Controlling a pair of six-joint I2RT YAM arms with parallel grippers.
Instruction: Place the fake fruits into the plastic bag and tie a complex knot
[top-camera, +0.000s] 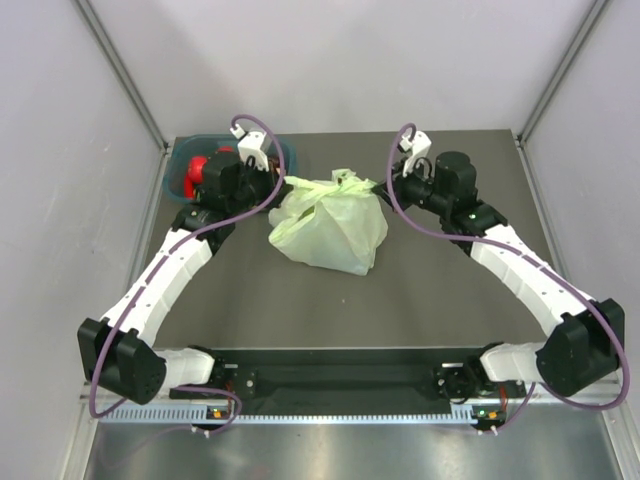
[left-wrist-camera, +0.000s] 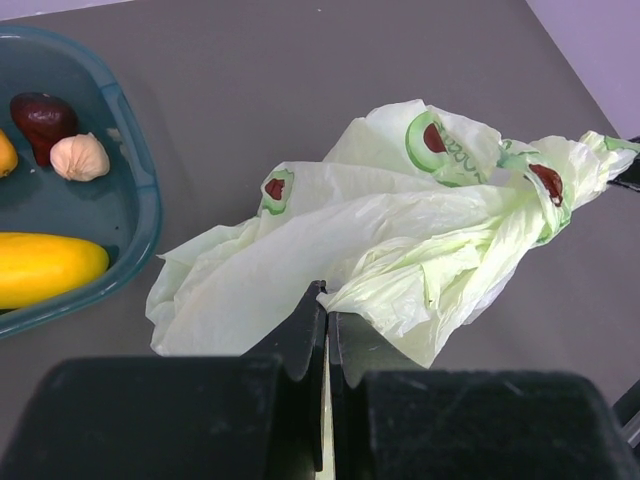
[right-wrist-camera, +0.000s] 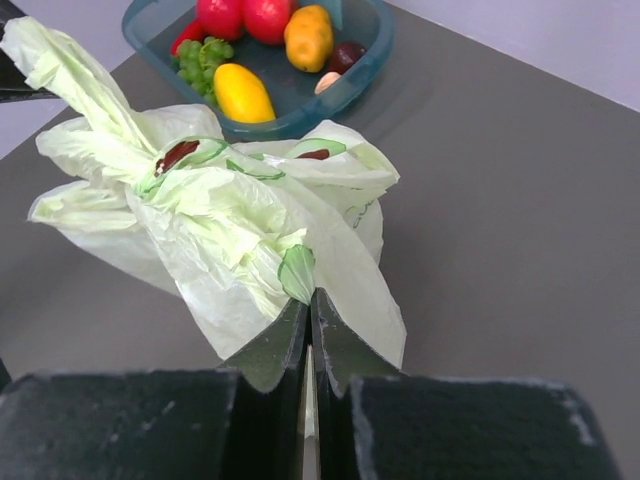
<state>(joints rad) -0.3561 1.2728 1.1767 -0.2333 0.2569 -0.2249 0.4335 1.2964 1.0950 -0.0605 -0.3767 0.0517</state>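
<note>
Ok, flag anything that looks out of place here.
Several fake fruits lie in the teal tub, not in the plastic bag, though the left gripper and right gripper are both shut on its handle strips, stretched out to either side. What the bag holds cannot be seen.

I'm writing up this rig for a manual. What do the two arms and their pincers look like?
The left arm and right arm have white link shells with black joint housings. A purple cable loops along each, and a white bracket sits at each wrist. The left pincer and right pincer have black, wedge-shaped fingers on blocky black bodies.
</note>
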